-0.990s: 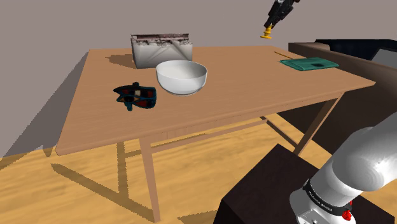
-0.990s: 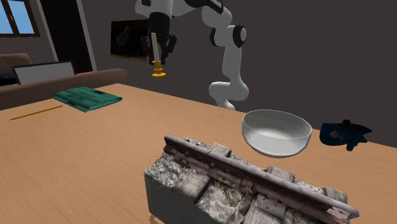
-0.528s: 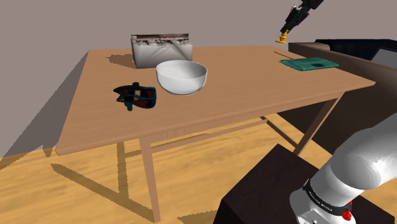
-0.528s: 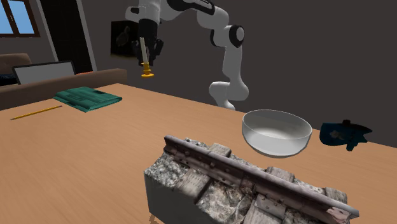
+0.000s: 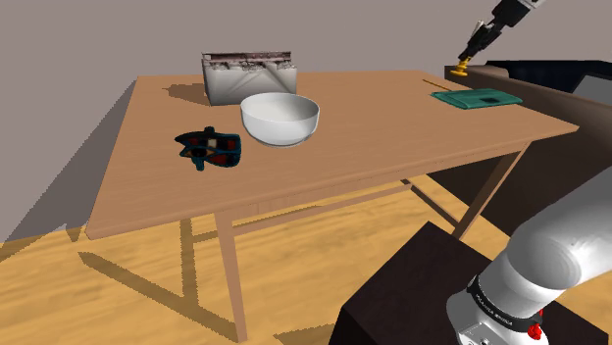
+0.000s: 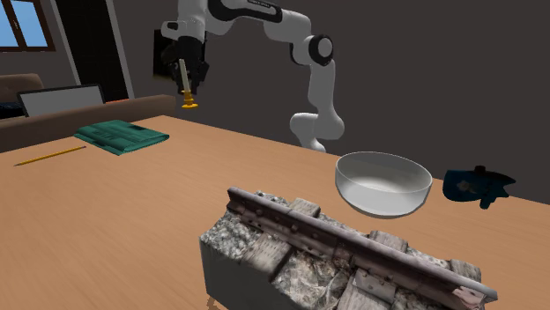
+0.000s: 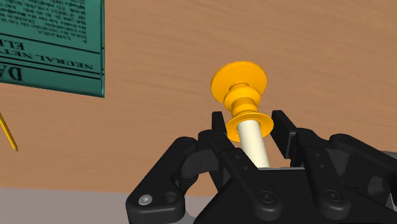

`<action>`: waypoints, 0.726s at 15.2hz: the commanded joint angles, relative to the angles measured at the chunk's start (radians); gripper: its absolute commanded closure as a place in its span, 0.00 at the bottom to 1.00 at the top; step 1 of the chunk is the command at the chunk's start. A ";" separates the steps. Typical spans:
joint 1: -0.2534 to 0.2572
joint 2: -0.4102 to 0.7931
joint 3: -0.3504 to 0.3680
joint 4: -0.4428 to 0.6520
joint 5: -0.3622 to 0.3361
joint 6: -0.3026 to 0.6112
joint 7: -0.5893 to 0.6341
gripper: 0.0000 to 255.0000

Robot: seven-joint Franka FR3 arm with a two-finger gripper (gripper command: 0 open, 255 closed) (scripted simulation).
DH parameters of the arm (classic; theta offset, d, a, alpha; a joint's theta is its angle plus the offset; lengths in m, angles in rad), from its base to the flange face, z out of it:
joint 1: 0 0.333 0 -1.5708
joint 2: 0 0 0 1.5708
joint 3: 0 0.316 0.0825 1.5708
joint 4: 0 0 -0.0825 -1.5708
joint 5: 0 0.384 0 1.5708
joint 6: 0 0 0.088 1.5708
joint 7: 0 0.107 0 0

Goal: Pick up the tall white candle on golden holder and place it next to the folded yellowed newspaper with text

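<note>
A white candle (image 5: 472,54) on a golden holder (image 5: 460,68) hangs in the air, base down and tilted, with my black gripper (image 5: 481,41) shut on its stem. In the second exterior view the candle (image 6: 184,84) and gripper (image 6: 183,74) hover above the table's far edge, beyond the folded green newspaper (image 6: 121,136). The wrist view has the fingers clasping the candle (image 7: 253,141) just behind the holder (image 7: 240,89), with the gripper (image 7: 250,125) over bare wood and the printed newspaper (image 7: 54,44) off to one side. That newspaper (image 5: 478,98) lies near the table's corner at the shoulder view's right.
A white bowl (image 5: 280,118), a dark teal toy (image 5: 208,148) and a box of grey rubble (image 5: 249,76) stand on the wooden table (image 5: 363,157). A yellow pencil (image 6: 48,157) lies near the newspaper. A dark sofa (image 5: 535,83) sits beyond the table edge.
The arm has carried the candle toward the shoulder view's right and a little lower, closer to the newspaper's end of the table. Grip unchanged.
</note>
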State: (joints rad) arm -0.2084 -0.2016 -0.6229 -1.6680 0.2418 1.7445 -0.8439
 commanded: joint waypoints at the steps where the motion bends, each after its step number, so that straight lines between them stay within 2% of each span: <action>1: -0.013 0.041 -0.047 0.039 0.031 -0.023 -0.061 1.00; 7: -0.082 0.195 -0.188 0.157 0.162 -0.099 -0.257 1.00; 11: -0.184 0.345 -0.257 0.272 0.293 -0.180 -0.392 1.00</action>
State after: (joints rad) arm -0.3621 0.0993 -0.8622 -1.4298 0.4955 1.5883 -1.1971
